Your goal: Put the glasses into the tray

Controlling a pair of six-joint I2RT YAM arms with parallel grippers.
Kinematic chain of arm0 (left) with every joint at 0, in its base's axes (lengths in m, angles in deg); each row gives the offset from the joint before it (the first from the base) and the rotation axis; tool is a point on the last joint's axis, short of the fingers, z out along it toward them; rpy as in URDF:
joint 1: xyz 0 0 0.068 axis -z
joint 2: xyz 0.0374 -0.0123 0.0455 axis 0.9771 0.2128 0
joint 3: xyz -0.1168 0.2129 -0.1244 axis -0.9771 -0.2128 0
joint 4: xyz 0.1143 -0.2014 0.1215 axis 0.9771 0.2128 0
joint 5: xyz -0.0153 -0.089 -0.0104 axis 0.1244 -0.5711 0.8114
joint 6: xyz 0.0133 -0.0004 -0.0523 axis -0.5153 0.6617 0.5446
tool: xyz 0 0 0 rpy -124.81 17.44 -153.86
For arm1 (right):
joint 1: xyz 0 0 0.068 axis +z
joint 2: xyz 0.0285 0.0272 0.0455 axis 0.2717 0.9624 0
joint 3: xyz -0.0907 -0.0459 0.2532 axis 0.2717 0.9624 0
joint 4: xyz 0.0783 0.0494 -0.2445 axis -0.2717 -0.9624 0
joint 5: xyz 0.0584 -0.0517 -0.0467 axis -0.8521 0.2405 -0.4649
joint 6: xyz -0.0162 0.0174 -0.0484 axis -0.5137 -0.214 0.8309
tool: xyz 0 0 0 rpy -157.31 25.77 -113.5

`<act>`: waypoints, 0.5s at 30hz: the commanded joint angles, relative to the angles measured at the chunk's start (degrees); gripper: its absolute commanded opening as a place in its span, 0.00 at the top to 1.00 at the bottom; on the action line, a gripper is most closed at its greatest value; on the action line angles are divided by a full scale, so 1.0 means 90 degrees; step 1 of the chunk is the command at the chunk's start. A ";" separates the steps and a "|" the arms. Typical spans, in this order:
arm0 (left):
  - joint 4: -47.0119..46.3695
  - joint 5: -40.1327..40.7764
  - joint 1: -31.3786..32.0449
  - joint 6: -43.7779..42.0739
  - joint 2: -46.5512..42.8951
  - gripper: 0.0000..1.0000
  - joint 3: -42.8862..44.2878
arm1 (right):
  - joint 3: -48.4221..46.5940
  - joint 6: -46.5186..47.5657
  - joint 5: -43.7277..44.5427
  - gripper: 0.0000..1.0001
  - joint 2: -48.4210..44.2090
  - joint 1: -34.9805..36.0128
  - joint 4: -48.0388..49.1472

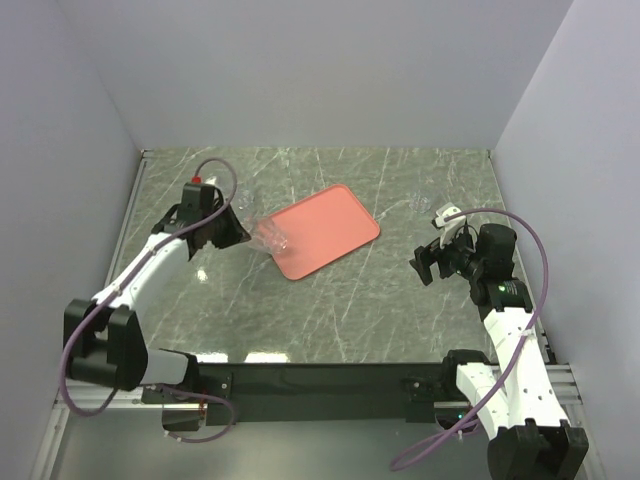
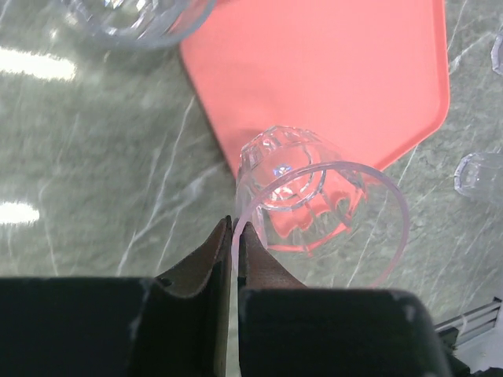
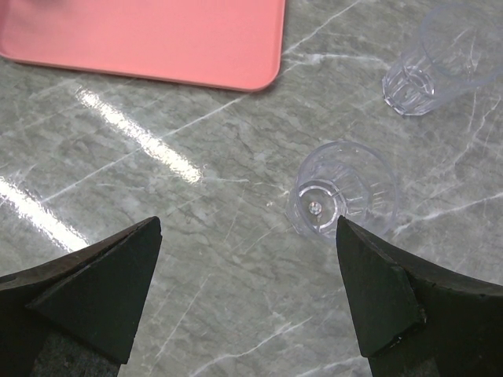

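Clear glass (image 2: pixel 314 212) rim-clamped in left claw (image 2: pixel 234 225), over tray (image 2: pixel 330 78) edge — right claw (image 3: pixel 247 225) spread wide; second glass (image 3: pixel 339 192) ahead

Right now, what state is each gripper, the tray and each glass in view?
left gripper: shut on a glass's rim.
held glass: pinched by its rim, over the tray's corner.
right gripper: open, holding nothing.
tray: lying flat on the table.
near glass: upright on the table, outside the tray.
far glass: upright on the table, outside the tray.
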 commanded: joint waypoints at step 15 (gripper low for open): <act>0.0501 0.0885 0.0474 -0.1020 0.2381 0.99 0.2725 | -0.0019 0.0083 -0.0040 0.02 -0.0136 -0.0088 0.0114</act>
